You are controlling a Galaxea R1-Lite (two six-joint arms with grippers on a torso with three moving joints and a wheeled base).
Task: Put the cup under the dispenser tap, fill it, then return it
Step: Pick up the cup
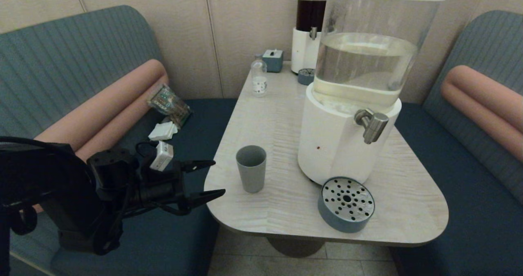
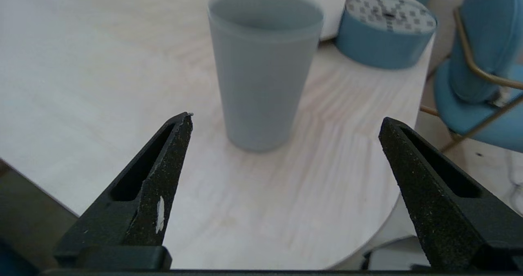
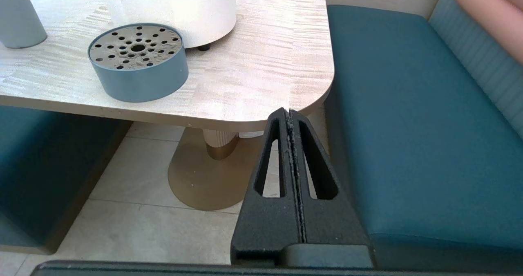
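- The small matte grey-blue tapered cup (image 1: 251, 168) stands upright on the pale wood-grain table (image 1: 269, 116), near its left front edge, with nothing gripping it.
- From the head view nothing can be made out inside the cup.
- Just off the table's left edge, the left gripper (image 1: 213, 178) hangs level with the cup, its black fingers (image 2: 163, 178) spread wide and released, tips pointing at the cup but not touching it.
- In the left wrist view the cup (image 2: 263, 67) sits ahead of and between the two spread fingers, clear of both.
- To the cup's right stands the big dispenser (image 1: 351, 104) with a clear tank of pale liquid on a white round base.
- Its short brushed-steel dispenser tap (image 1: 372, 124) juts out toward the near right, well apart from the cup.
- Below the tap, near the table's front edge, sits the round grey-blue drip tray with a perforated metal top (image 1: 346, 204); nothing stands on it.
- At the far end of the table: a smaller dispenser of dark liquid (image 1: 309, 26), a small blue box (image 1: 273, 60) and a small clear bottle (image 1: 259, 79).
- The right gripper (image 3: 290, 116) is parked low beside the table's near right corner, above the floor and next to the teal bench seat (image 3: 416, 116), fingers clenched together on nothing.
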